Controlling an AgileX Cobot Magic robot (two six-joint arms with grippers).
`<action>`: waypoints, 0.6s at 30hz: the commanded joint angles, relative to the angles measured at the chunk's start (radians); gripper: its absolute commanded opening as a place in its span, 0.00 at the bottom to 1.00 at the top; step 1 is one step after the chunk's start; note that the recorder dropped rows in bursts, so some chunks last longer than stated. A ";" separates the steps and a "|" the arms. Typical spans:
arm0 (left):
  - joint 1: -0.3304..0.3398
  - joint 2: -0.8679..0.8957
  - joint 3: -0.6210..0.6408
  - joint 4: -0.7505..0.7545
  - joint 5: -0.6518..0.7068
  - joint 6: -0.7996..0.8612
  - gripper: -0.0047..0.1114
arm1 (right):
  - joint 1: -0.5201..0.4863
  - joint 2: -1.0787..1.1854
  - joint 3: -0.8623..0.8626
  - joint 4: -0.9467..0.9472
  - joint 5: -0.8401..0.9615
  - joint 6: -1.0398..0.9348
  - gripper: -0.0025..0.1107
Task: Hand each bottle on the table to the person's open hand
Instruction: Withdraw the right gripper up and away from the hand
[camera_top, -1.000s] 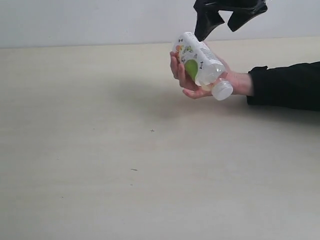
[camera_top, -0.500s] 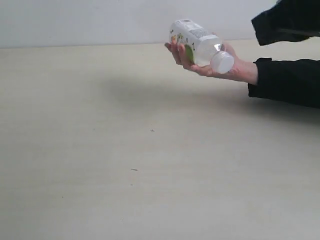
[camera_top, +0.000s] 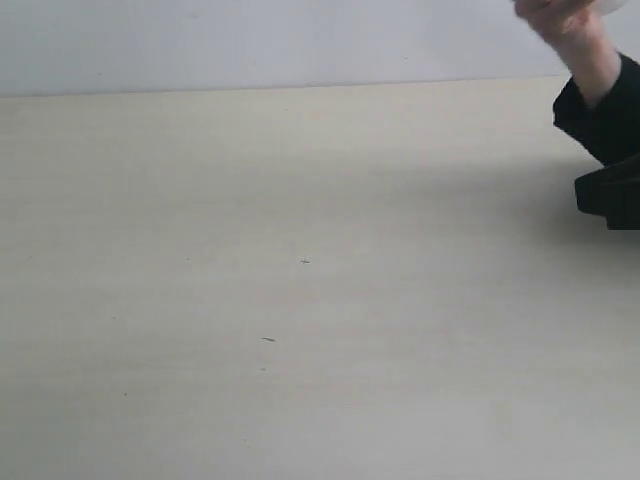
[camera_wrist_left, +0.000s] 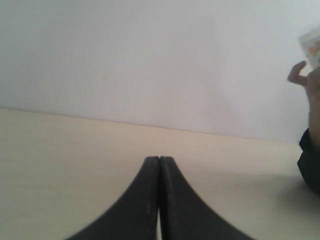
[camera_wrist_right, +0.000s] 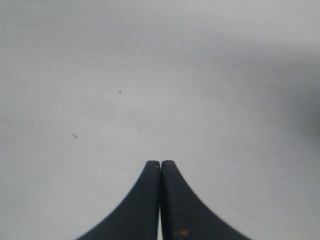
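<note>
My left fingers (camera_wrist_left: 159, 165) and right fingers (camera_wrist_right: 160, 167) tight together, empty, over the surface (camera_top: 300, 200); hand (camera_top: 565, 25) with bottle (camera_wrist_left: 313, 46) high above it.

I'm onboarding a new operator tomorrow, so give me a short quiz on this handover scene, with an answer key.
1. True or false: the left gripper and the right gripper are both shut and hold nothing.
2. Fill in the blank: in the exterior view, the person's sleeve is ____ in colour.
3. Multiple choice: in the left wrist view, the bottle is
A. lying on the table
B. held up in the person's hand
C. between the left gripper's jaws

Key: 1 true; 2 black; 3 B.
</note>
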 joint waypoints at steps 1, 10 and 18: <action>0.004 0.002 0.003 0.001 -0.002 0.000 0.04 | -0.002 -0.018 0.005 0.006 -0.006 0.005 0.02; 0.004 0.002 0.003 0.001 -0.002 0.003 0.04 | -0.002 -0.018 0.005 -0.001 -0.009 0.005 0.02; 0.004 0.002 0.003 0.001 -0.002 0.003 0.04 | -0.002 -0.016 0.005 -0.001 -0.010 -0.005 0.02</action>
